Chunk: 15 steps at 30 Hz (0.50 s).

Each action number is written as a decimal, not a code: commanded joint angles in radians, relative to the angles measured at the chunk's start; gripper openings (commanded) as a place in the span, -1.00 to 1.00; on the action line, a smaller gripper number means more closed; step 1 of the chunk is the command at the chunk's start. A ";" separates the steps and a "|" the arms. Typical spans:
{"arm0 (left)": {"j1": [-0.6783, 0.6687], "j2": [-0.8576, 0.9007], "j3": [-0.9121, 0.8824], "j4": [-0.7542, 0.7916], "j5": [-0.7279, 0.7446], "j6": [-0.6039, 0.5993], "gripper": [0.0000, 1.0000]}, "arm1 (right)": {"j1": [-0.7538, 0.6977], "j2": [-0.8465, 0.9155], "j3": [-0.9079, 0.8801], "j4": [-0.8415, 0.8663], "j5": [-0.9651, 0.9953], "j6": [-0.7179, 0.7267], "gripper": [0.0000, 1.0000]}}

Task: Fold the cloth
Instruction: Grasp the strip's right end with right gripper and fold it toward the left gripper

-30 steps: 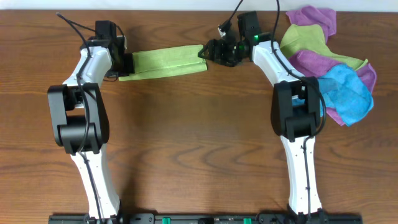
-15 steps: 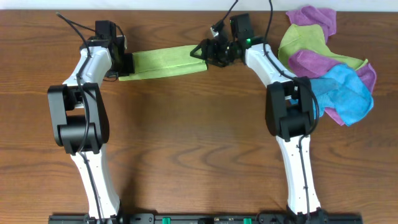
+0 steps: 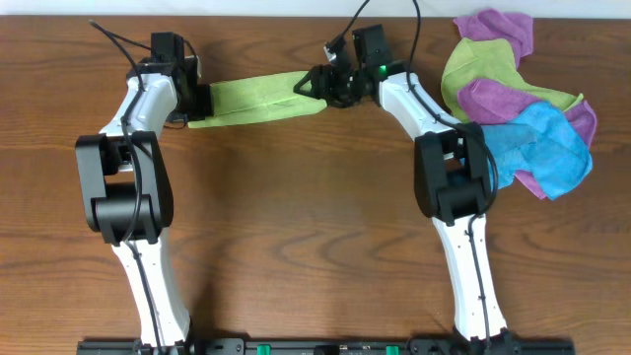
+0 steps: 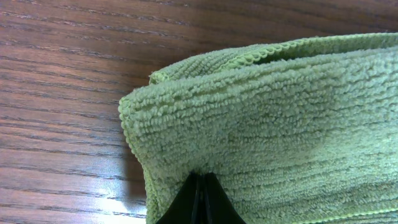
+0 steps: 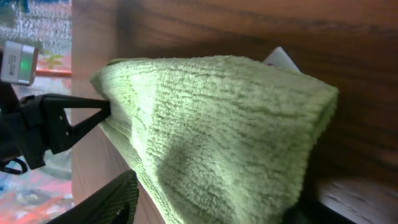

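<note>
The lime-green cloth (image 3: 256, 97) lies as a long folded strip at the back of the wooden table, held by the left gripper only. My left gripper (image 3: 200, 102) is shut on its left end; in the left wrist view the closed fingertips (image 4: 200, 180) pinch the cloth (image 4: 280, 124). My right gripper (image 3: 314, 87) is still closing around the right end. In the right wrist view its fingers (image 5: 211, 205) sit on both sides of the bunched cloth (image 5: 217, 137), with the white tag (image 5: 283, 60) behind it. The left gripper (image 5: 62, 121) shows there at the far end.
A pile of other cloths sits at the back right: purple (image 3: 493, 30), duller green (image 3: 483, 64) and blue (image 3: 537, 143). The table's back edge (image 3: 266, 12) runs just behind the strip. Both arm bases stand at the table's front.
My right gripper has moved left along the back of the table over the cloth's right end, which has stayed in place. The left gripper has not moved.
</note>
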 commanded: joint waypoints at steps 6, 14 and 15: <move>0.002 0.040 -0.005 -0.033 0.005 0.014 -0.89 | 0.003 0.050 0.010 0.057 0.002 0.110 -0.97; -0.031 0.040 -0.005 -0.054 0.058 -0.014 -0.89 | -0.005 0.005 0.168 -0.063 -0.044 0.044 -0.97; -0.039 0.040 -0.005 -0.053 0.058 -0.019 -0.89 | -0.003 -0.003 0.187 -0.093 -0.034 0.021 -0.97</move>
